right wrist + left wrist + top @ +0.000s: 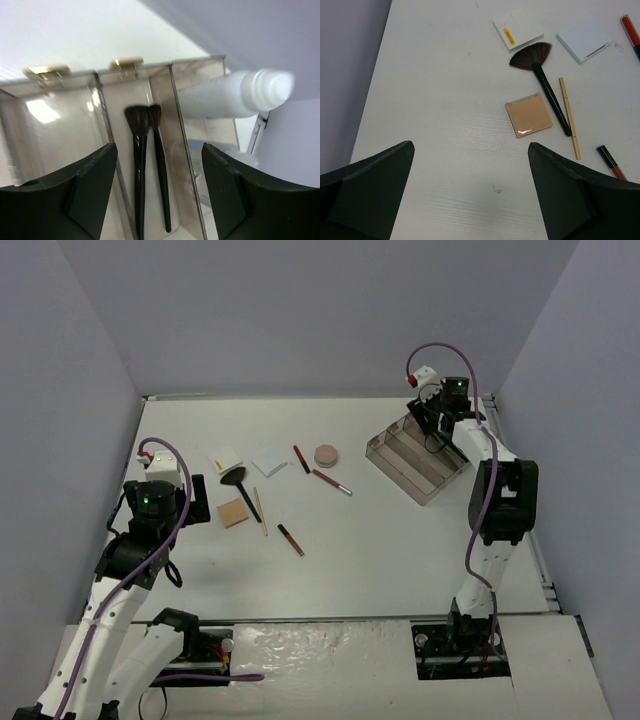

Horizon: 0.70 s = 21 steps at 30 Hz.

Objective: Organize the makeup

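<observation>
Left claw [470, 149] spread wide above bench [435, 75]. Beyond: tan pad [529, 115], fan brush [532, 54], wooden pencil [569, 117]. Far right: right claw [159, 150] spread over tray [195, 61]; two brushes [136, 122] inside, blurred bottle [235, 95] tilted over end compartment.

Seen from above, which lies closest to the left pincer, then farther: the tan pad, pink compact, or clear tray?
1. Tan pad, just right of the left pincer.
2. Pink compact, mid-table, farther back.
3. Clear tray, far right side.
</observation>
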Motion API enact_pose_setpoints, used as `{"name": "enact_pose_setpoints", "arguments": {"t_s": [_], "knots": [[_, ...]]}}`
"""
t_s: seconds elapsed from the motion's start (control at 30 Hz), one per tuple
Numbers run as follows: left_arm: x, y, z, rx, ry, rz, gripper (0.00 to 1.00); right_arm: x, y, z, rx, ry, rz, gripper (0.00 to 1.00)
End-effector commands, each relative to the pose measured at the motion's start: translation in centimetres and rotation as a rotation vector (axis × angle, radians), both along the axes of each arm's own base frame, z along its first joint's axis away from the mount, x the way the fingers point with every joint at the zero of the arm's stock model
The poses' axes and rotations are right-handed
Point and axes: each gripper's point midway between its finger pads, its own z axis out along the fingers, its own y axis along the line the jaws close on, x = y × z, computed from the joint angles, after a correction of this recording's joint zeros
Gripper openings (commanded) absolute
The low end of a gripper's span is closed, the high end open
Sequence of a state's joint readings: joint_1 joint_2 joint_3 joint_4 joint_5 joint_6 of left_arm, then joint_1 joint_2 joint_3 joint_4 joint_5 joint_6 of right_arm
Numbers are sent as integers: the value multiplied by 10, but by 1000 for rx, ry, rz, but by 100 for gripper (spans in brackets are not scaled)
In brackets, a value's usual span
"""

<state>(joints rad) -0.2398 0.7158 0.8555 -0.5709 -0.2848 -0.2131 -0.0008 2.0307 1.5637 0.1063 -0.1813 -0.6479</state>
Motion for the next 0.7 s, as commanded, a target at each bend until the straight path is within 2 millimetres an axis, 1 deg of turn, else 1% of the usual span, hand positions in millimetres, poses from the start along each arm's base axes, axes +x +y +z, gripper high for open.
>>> {"name": "enact_pose_setpoints", "arguments": {"t_s": [0.0,0.07,0.1,0.13,0.17,0.2,0.23,0.27,0.3,0.37,0.43,0.47,0.57,0.67], "knots": [[7,2,23,-17,-85,19,97,-5,93,154,157,-311,42,67],[7,3,24,-17,-86,22,97,-14,133,163,274,-307,53,72],[7,3,23,-16,-84,24,97,-19,157,164,306,-303,82,74],[7,4,22,-15,-82,27,97,-28,187,162,368,-285,103,77],[7,4,21,-11,-79,31,97,-41,224,155,425,-255,130,79],[7,5,21,-9,-78,35,97,-53,255,148,465,-236,156,80],[7,6,21,-8,-79,39,97,-62,280,143,495,-228,178,82],[6,7,21,-7,-80,43,97,-75,308,133,516,-201,208,83],[6,7,22,-6,-80,47,97,-86,332,124,534,-175,232,83],[5,9,22,-2,-83,55,97,-101,371,101,581,-117,257,83],[4,10,24,-4,-91,60,97,-127,417,84,604,-67,325,81],[4,11,25,-5,-97,66,97,-139,437,74,620,-43,345,80],[2,14,28,-4,-112,81,97,-158,477,45,617,-17,395,75],[-1,18,31,1,-129,105,97,-170,504,18,618,10,403,70]]}}
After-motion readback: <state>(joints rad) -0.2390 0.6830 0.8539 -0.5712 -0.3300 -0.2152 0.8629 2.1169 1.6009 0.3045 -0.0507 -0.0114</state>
